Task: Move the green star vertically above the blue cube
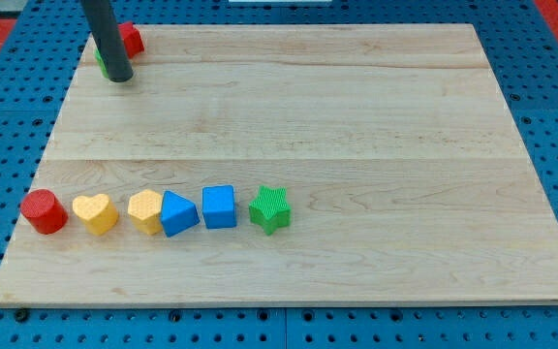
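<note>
While my tip rests at the far left corner, holding nothing since it has no jaws, the green star sits near, just right of the blue cube. Careless pushing could knock the cube too.

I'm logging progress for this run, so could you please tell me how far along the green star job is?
Nothing looks done yet: the green star sits to the view's right of the blue cube, in the row near the board's bottom edge, not above it. My tip is far off at the view's top left, beside a red block and a partly hidden green block. Approaching and pushing the star remains.
</note>
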You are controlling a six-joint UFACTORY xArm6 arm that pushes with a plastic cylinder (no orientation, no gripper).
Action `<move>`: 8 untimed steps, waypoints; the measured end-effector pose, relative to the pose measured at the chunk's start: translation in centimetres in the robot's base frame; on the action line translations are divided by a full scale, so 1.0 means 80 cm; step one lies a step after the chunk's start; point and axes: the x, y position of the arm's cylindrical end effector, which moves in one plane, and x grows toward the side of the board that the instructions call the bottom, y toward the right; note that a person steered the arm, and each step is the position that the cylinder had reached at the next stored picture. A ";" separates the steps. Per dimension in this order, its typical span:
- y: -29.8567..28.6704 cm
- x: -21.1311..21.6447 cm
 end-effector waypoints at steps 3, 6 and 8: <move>0.310 0.123; 0.300 0.283; 0.244 0.279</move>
